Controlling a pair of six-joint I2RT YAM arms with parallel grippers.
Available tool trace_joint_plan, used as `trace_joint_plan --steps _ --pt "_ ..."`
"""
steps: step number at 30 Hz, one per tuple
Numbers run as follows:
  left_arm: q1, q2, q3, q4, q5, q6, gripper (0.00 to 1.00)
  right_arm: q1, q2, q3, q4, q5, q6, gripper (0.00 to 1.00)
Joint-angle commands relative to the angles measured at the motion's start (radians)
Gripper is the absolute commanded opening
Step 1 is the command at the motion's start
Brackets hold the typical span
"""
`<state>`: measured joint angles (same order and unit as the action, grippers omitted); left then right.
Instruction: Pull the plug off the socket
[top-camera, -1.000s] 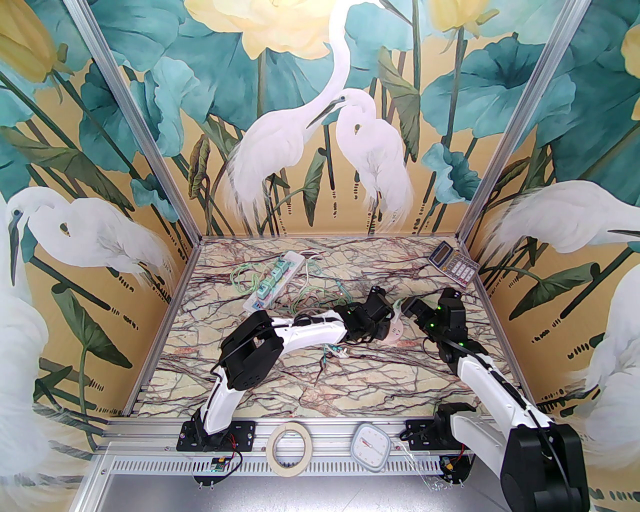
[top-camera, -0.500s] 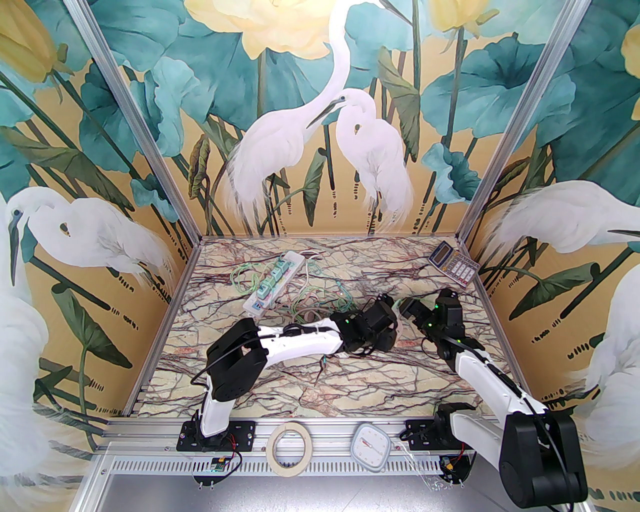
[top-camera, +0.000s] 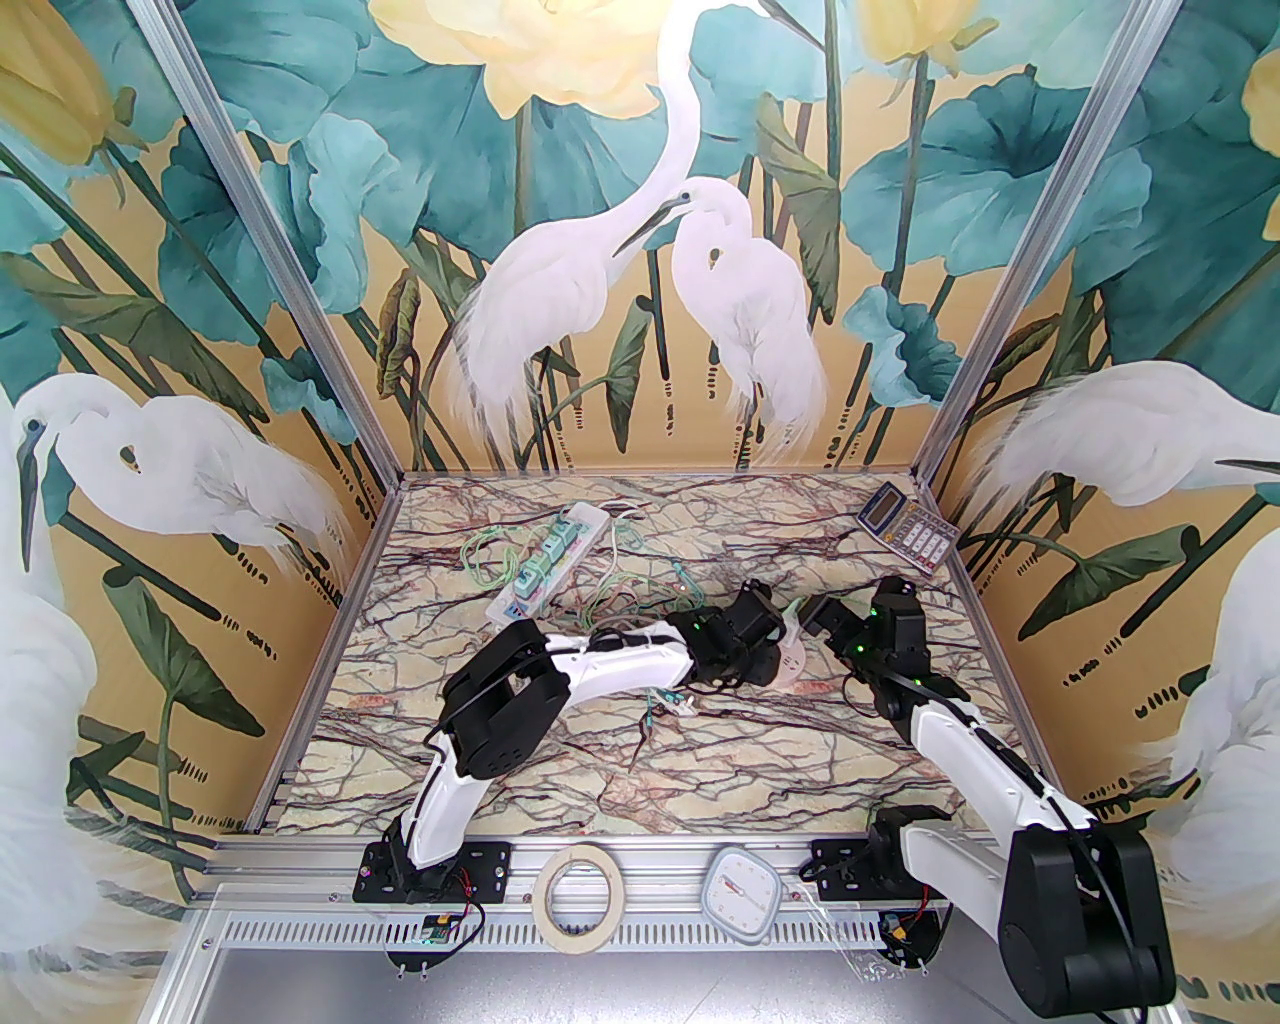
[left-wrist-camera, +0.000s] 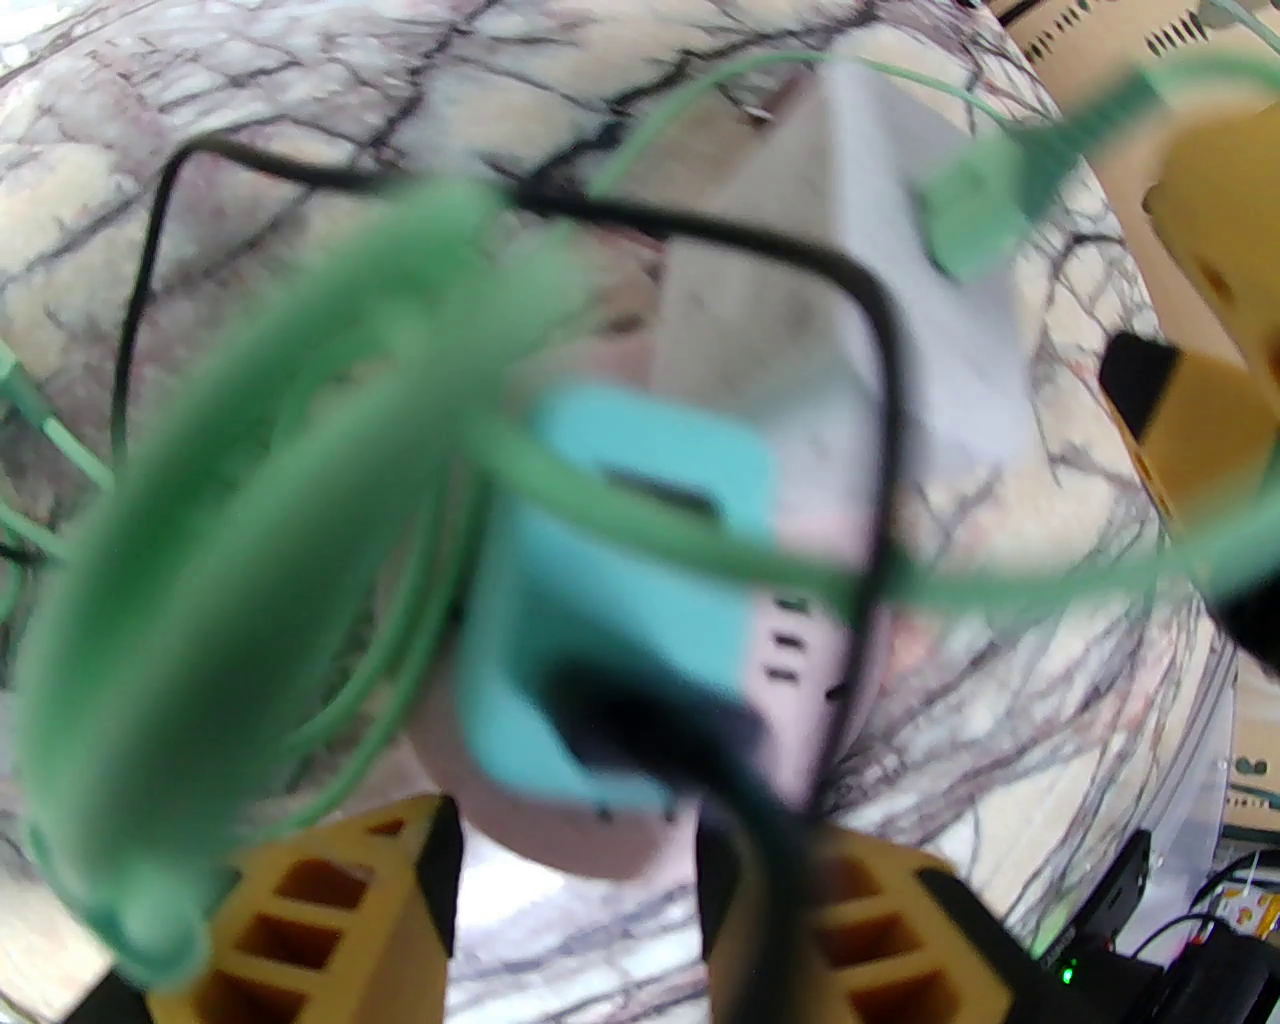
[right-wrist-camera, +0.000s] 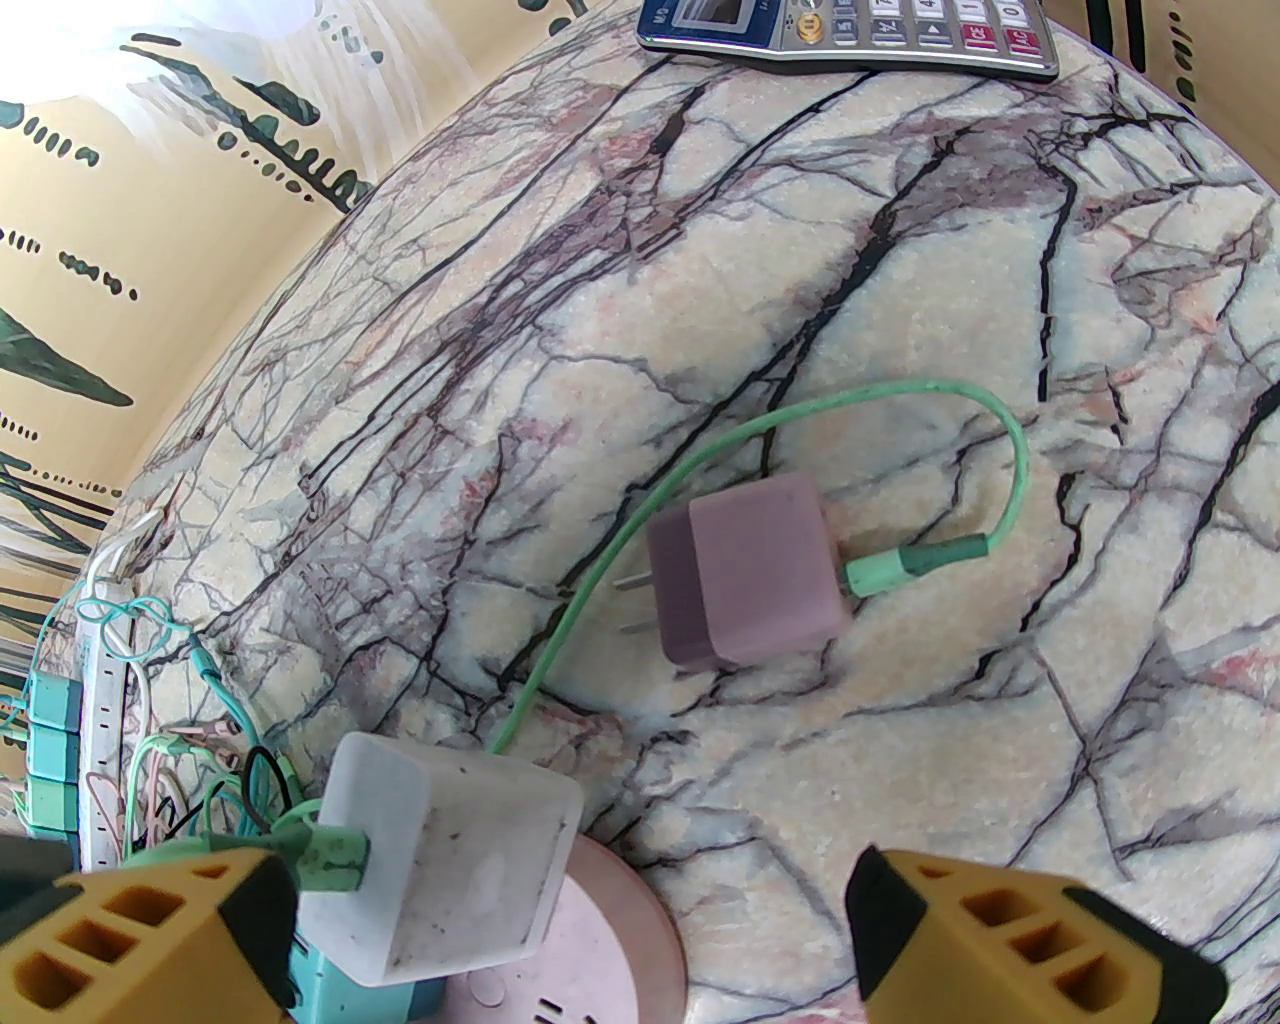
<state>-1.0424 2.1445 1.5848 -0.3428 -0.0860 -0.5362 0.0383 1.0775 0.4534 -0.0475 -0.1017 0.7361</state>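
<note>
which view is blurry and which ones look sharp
Left wrist: heavily blurred up close, the green cable loop and teal plug are soft smears; right wrist: sharp on the purple adapter, with fisheye bending the table edge; top external: crisp and evenly lit.

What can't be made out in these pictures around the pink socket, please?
Left wrist view: the teal plug is blurred and crossed by a black cable and green cables; whether the left fingers grip anything is unclear.
Top view: the left arm covers most of the pink socket.
Right wrist view: the calculator is cut by the top edge.
</note>
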Motion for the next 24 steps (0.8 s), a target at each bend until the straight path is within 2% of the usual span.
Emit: trace_joint_plan --steps 1,12,17,22,24 --pt "0.000 0.044 0.071 -0.036 -0.029 0.036 0.46 0.006 -0.007 0.011 0.017 -0.004 0.012 0.99" --pt "0.009 0.165 0.253 -0.132 -0.071 0.154 0.46 0.006 0.009 0.011 0.025 -0.011 0.014 0.99" --pt "0.017 0.180 0.267 -0.134 -0.076 0.187 0.48 0.006 0.014 0.011 0.028 -0.015 0.016 0.99" --pt "0.038 0.195 0.286 -0.101 -0.010 0.275 0.53 0.005 0.018 0.012 0.033 -0.022 0.018 0.99" --pt "0.049 0.216 0.328 -0.141 -0.002 0.294 0.45 0.006 0.021 0.014 0.029 -0.023 0.016 0.99"
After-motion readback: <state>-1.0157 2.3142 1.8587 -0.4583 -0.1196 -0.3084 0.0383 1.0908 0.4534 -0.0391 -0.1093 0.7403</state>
